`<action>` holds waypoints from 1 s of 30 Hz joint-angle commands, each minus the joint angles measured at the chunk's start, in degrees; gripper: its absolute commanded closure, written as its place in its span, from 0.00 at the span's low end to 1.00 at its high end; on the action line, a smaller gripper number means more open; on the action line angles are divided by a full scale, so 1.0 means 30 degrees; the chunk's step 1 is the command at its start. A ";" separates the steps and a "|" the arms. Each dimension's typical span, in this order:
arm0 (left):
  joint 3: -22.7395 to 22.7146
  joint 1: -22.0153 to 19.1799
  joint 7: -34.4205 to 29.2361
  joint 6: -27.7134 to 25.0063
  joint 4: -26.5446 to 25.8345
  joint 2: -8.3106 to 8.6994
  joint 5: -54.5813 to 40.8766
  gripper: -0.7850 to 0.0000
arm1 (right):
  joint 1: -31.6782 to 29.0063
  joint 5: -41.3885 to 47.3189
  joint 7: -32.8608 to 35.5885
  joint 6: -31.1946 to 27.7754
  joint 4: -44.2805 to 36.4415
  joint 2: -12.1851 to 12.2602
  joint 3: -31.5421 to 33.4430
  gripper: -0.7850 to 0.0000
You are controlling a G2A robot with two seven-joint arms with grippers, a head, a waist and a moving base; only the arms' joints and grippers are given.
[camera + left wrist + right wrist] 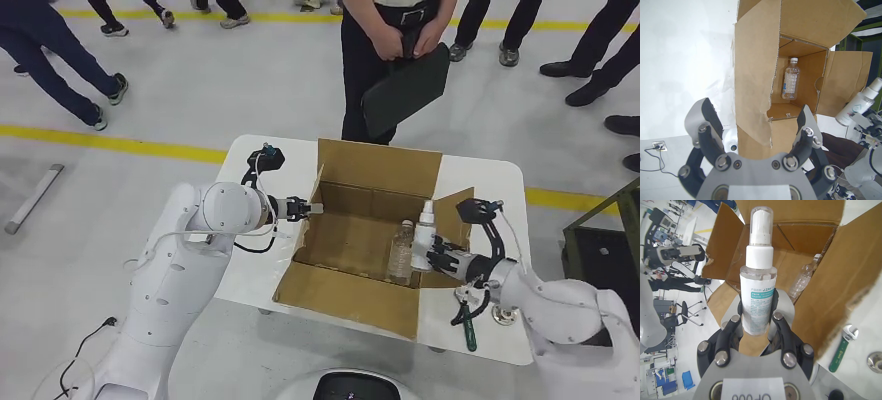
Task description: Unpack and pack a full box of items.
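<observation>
While your right end effector [758, 306] is gripping spray bottle [758, 285] upright at box [345, 295] right wall, left end effector [756, 106] is hanging open by left flap [753, 66].

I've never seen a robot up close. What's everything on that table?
Table: 1, white, under everything.
Cardboard box: 1, brown, flaps open, mid-table.
Water bottle: 1, clear with white cap, inside the box.
Spray bottle: 1, white with clear cap, held at the box's right side.
Wrench: 1, green handle, on the table right of the box.
Metal disc: 1, silver, beside the wrench.
Left gripper: 1, grey-black, jaws open, by the box's left flap.
Right gripper: 1, grey-black, jaws shut on the spray bottle.
</observation>
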 commanded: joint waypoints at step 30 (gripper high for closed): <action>-0.1402 0.1228 0.2871 0.0699 -0.0601 0.0431 0.2141 0.00 | 0.6931 -0.5418 -0.3296 0.5030 0.7940 -0.1360 -1.0493 1.00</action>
